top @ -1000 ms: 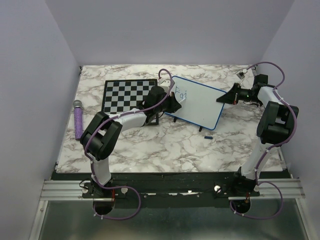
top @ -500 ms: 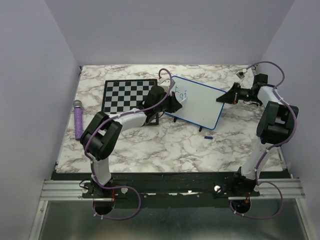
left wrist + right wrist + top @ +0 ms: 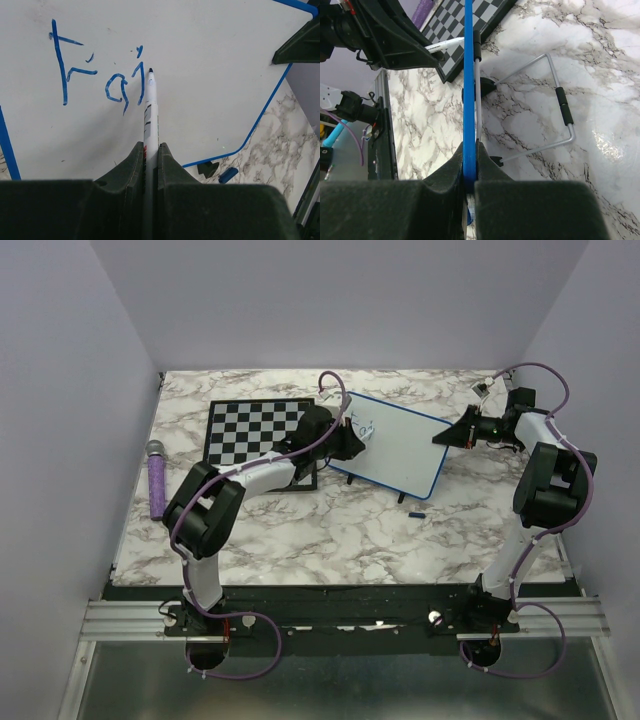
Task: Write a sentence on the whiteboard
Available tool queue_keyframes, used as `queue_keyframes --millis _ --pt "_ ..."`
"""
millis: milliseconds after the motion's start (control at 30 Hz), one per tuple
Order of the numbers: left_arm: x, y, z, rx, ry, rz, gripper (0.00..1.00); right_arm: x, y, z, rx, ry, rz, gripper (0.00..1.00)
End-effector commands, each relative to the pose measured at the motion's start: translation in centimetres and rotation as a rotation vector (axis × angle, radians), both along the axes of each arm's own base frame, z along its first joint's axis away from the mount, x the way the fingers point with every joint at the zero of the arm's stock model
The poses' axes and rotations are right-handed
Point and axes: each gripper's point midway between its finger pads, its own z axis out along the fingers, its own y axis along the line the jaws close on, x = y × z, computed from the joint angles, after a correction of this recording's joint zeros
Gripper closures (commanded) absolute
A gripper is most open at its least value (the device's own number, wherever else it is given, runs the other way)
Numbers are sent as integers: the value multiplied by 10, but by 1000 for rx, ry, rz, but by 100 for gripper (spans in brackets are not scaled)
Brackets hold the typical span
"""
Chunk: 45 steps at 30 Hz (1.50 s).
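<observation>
left pincer [image 3: 151,149] clamped on marker [image 3: 150,100], tip at the "i" of the sentence [image 3: 60,65], which reads "Fai" so far | right pincer [image 3: 470,152] clamped on whiteboard [image 3: 468,75] edge; board propped on desk [image 3: 330,530] beside chessboard [image 3: 250,430] | risk: pressing hard could tip the board and smear the stroke

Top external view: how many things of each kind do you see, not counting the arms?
Boards: 2, whiteboard and chessboard
Pens: 1, marker
Small parts: 1, blue piece
Microphone-like things: 1, purple microphone shape
Total: 5
</observation>
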Motion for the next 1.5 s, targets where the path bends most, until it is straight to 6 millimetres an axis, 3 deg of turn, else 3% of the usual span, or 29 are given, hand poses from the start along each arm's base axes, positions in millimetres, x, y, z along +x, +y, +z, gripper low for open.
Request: queue_keyframes --millis 0,1100,1467 --pt "4 2 -10 31 10 19 100 10 -4 1 -65 -86 1 99" --pt "-5 -17 -13 5 42 -64 100 10 -4 1 -65 -84 1 99" --pt "0 -7 16 -40 -32 -10 100 10 -4 1 -64 -86 2 99"
